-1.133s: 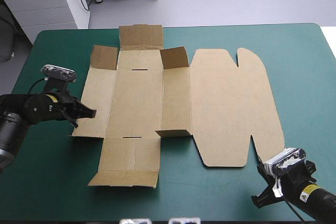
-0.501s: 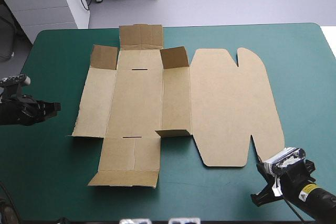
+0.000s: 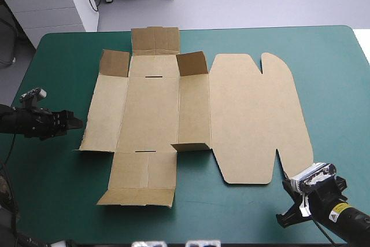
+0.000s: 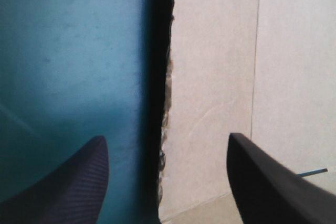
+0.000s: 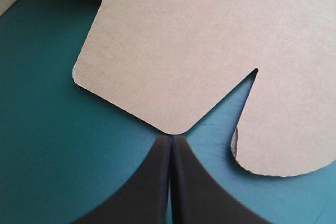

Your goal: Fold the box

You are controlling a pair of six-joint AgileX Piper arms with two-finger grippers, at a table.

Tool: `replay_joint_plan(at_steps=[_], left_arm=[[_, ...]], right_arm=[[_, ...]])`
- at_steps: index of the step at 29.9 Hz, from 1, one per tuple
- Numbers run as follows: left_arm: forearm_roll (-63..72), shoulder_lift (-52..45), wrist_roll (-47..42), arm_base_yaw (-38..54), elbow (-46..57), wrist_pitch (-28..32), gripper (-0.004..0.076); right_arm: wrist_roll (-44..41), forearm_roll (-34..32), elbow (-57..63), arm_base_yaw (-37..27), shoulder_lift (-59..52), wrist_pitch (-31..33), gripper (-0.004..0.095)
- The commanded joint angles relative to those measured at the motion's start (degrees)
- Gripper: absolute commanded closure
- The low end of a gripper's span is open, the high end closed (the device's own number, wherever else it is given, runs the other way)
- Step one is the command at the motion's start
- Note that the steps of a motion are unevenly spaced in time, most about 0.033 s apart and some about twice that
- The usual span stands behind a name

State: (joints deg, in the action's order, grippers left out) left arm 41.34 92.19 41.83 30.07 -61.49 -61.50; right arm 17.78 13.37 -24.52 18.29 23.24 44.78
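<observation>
The left gripper (image 4: 165,139) is open, straddling the left edge of the box (image 3: 150,114), one finger over the teal-green bench (image 3: 58,189), though I can't tell whether it touches. The right gripper (image 5: 170,139), fingers pressed together, points at the lid's rounded near corner. The brown box lies flat mid-bench, small corner flaps lifted.

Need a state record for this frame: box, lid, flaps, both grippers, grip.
box: cut sheet lying flat on the cover, walls not yet raised
lid: flat, on the box's right side
flaps: small corner ones partly raised
left gripper: open, at the box's left edge, one finger over board and one over cover
right gripper: shut, tip just short of the lid's near rounded corner
grip: neither gripper holds the box
</observation>
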Motion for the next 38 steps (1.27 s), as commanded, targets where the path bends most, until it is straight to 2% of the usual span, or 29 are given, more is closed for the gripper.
replay_joint_plan(at_steps=[1, 9, 16, 22, 38], left_arm=[[4.0, -1.3, 2.5, 0.1, -2.2, -0.1, 0.0241], [3.8, 3.9, 2.6, 0.1, -6.8, -4.8, 0.0234], [5.5, 10.6, 4.7, 0.1, -11.5, -12.7, 0.0201], [5.2, 13.0, 6.1, -1.5, -11.5, -12.7, 0.0201], [3.8, 15.0, 3.8, -14.7, -11.5, -12.7, 0.0202]], right_arm=[[0.1, 0.7, -1.6, 0.0, 0.5, -3.6, 0.0927], [0.1, 0.7, -1.6, 0.0, 0.5, -3.6, 0.0927], [0.1, 0.6, -1.6, 0.0, 0.5, -3.7, 0.0927], [0.1, 0.5, -1.6, 0.0, 0.5, -3.7, 0.0927], [0.1, 0.5, -1.6, 0.0, 0.5, -3.7, 0.0927]])
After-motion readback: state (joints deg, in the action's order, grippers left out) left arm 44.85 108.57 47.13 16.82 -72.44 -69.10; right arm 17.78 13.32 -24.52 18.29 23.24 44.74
